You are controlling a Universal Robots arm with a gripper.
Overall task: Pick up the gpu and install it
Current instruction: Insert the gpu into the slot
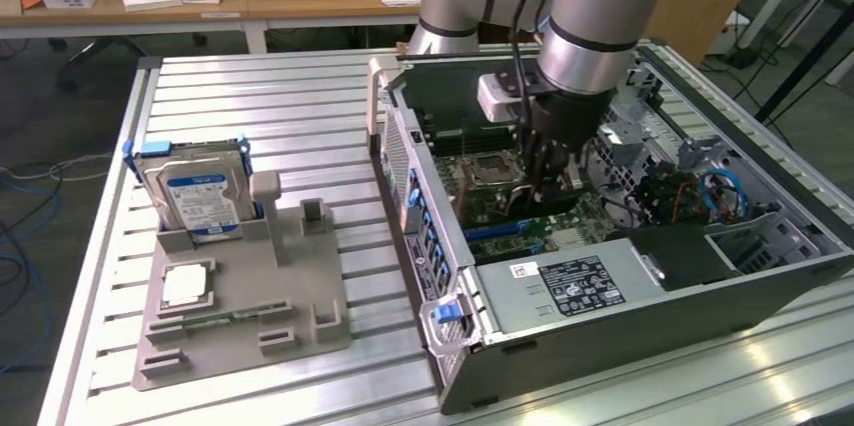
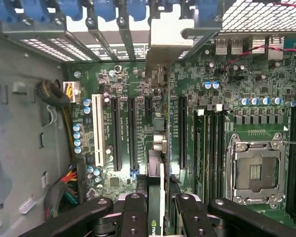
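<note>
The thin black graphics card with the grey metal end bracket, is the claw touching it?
Touching. The wrist view shows the claw clamped against both faces of the thin black graphics card, seen edge-on above the motherboard.

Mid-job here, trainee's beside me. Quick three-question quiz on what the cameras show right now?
1. True or false: the gripper is shut on the gpu inside the computer case.
2. Where does the hard drive stand? A) in the grey holder B) in the case C) on the floor
3. Fill in: the gpu hangs edge-on over the ____.
Key: 1 true; 2 A; 3 motherboard.
</note>
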